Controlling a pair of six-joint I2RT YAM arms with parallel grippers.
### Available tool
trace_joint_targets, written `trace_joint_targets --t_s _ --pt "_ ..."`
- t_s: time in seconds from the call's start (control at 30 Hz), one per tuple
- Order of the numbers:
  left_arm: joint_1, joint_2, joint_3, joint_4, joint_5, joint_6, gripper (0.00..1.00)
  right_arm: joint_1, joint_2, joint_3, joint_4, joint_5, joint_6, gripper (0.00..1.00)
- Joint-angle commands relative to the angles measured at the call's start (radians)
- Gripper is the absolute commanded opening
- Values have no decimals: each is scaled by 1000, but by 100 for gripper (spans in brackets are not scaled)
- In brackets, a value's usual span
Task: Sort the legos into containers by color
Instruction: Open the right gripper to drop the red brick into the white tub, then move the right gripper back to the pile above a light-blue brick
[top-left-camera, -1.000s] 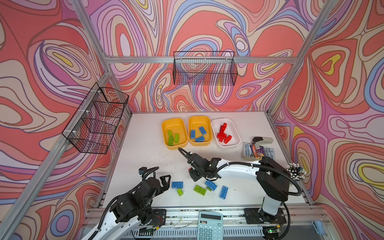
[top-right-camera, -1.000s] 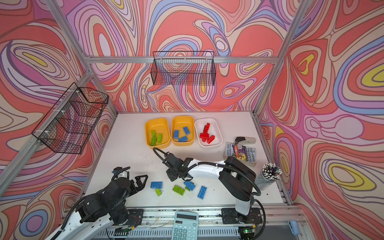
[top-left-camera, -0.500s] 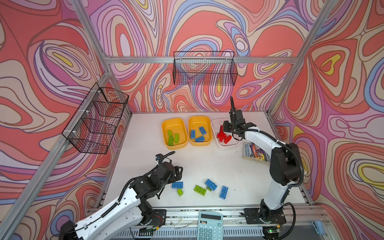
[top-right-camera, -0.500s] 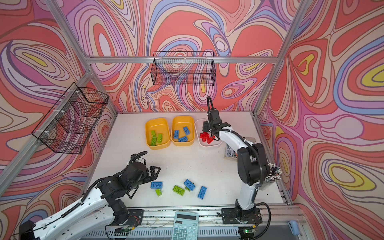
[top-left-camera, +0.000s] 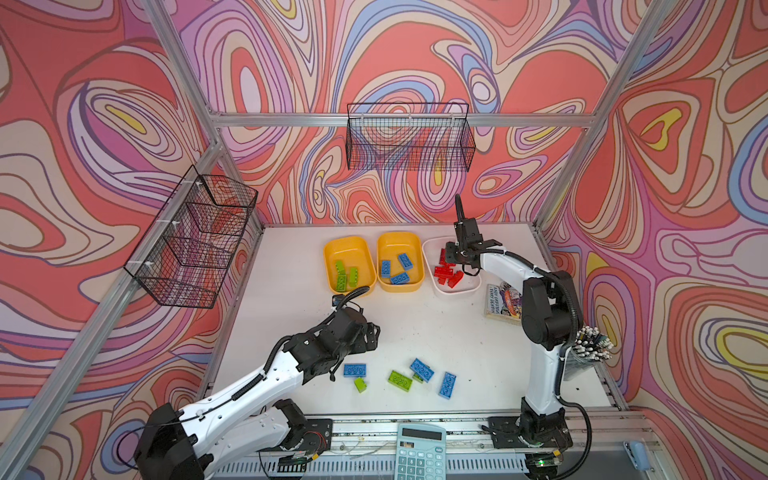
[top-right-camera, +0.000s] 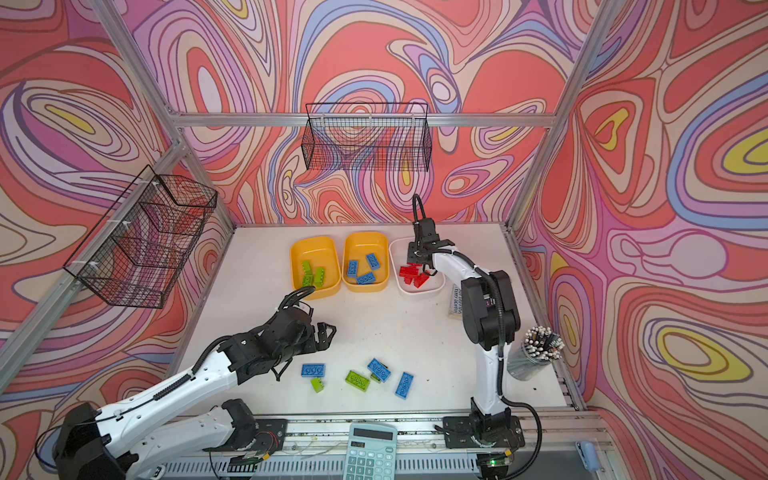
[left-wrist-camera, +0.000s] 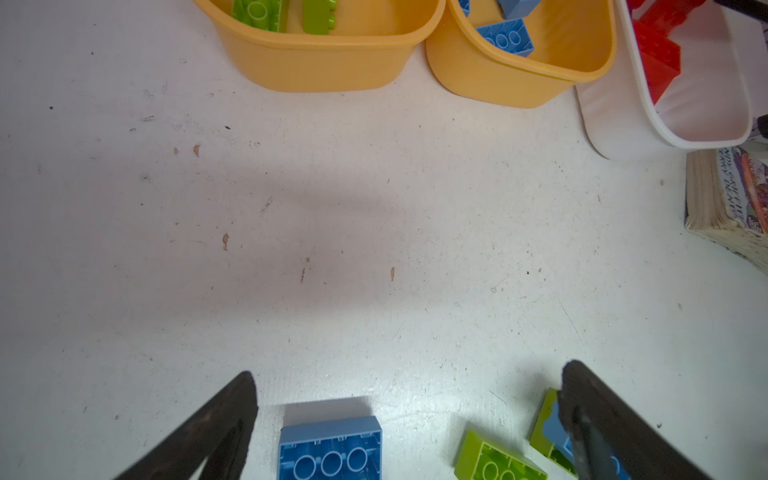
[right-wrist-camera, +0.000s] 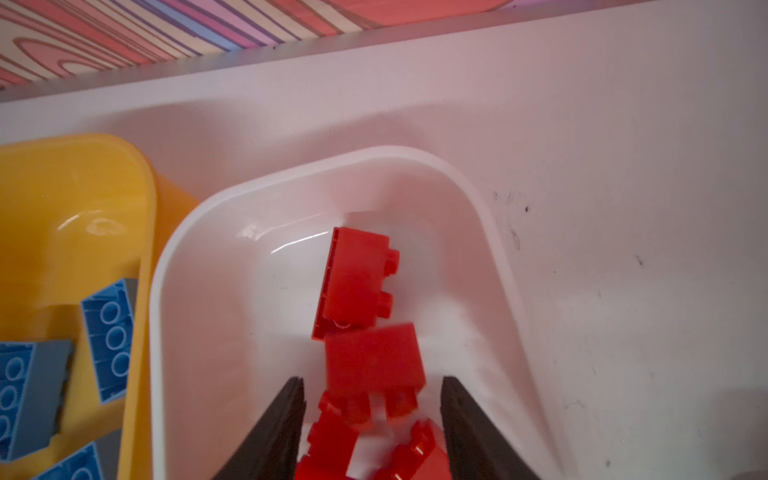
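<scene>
Three containers stand in a row at the back. The left yellow tub (top-left-camera: 332, 253) holds green legos, the middle yellow tub (top-left-camera: 415, 243) blue ones, and the white tub (top-left-camera: 467, 289) red ones. My right gripper (top-left-camera: 453, 261) hangs open over the white tub (right-wrist-camera: 478, 199). A blurred red lego (right-wrist-camera: 374, 361) lies loose between its fingers, touching neither. My left gripper (top-left-camera: 374, 332) is open and empty above the table, just behind a loose blue lego (left-wrist-camera: 330, 449). Three green legos (top-left-camera: 400, 380) and two more blue legos (top-left-camera: 447, 385) lie scattered near the front.
A book (top-left-camera: 503, 298) lies right of the white tub. A pen cup (top-left-camera: 590, 349) stands by the right arm. A calculator (top-left-camera: 419, 455) sits on the front rail. Black wire baskets hang on the back wall (top-left-camera: 409, 141) and the left wall (top-left-camera: 195, 237).
My right arm swung from the loose pile at the front to the white tub, then opened and let a red lego go. My left arm reached forward toward the tubs.
</scene>
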Motion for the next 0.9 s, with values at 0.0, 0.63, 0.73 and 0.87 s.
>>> trace_joint_targets --t_s 0.0,0.63,0.73,0.87 --pt "8 38 40 21 12 29 100 -4 -45 -7 -49 7 -20 71" --pt "8 -203 -109 -82 -24 31 100 446 -703 -624 -156 -73 71 67" --pt "8 -307 -153 -100 -25 -4 100 522 -755 -692 -141 -96 120 66" --pt "8 -437 -231 -116 -17 -56 100 634 -787 -756 -131 -67 184 65"
